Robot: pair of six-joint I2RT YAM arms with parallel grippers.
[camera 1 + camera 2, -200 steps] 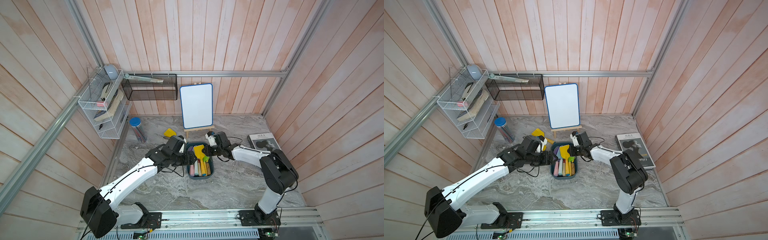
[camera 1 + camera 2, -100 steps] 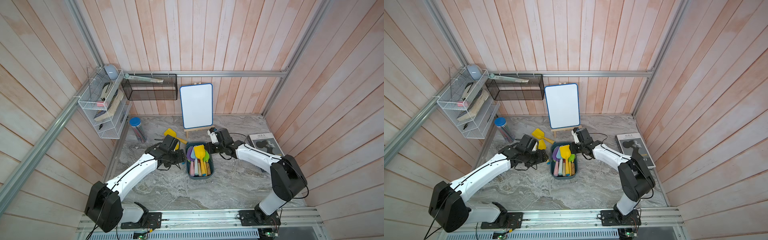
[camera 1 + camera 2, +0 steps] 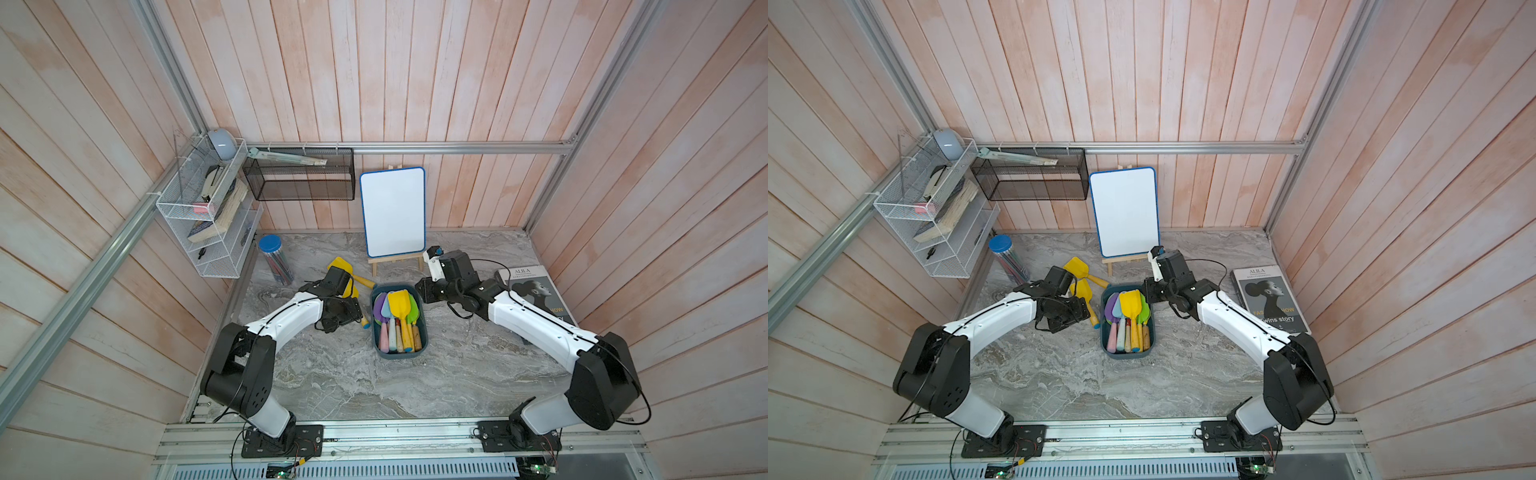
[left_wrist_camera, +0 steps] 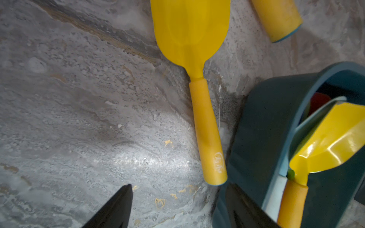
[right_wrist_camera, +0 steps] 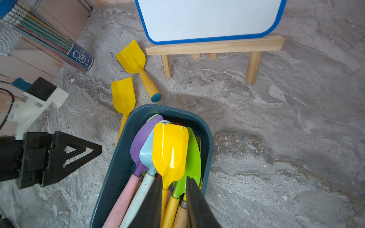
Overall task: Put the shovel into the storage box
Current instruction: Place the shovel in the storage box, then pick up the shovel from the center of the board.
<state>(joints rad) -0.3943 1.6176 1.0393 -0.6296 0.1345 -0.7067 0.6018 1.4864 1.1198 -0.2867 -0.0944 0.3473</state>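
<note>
Arms backed off dark teal plastic storage box [image 3: 400, 354], glossy yellow shovel [image 3: 400, 302] inside. Left gripper [image 4: 177, 186] wide apart, right gripper [image 5: 173, 177] slightly parted, both empty; 2 loose yellow shovels [image 5: 123, 94] remain outside.

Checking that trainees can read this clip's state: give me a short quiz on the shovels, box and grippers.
1. True or false: every shovel is already in the box.
2. Which shovel lies on top in the box? A purple, B yellow, C green.
3. Fill in: the left gripper is ____ (open or shut).
Key: 1 false: two yellow shovels lie on the table. 2 B, the top shovel. 3 open.
</note>
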